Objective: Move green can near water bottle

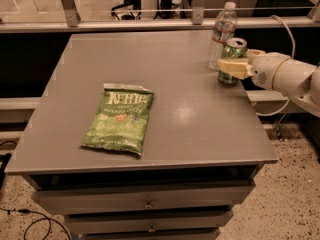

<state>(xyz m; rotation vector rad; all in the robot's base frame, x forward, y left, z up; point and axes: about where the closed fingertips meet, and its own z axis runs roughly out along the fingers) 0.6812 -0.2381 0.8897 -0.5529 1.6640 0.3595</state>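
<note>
1. The gripper (242,60) is in from the right, jaws opening around the green can (233,48).
2. Can upright at the desk's (175,84) far right, just beside the water bottle (223,31).
3. Chip bag (120,119) lies flat, well apart.

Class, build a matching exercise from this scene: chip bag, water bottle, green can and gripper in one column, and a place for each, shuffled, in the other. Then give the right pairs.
Column one
1. chip bag
2. water bottle
3. green can
4. gripper

Column two
A. standing near the far right corner of the table
B. reaching in from the table's right side
C. lying flat on the front left part
D. upright, being released, just in front of the water bottle

Pairs: 1-C, 2-A, 3-D, 4-B
</note>
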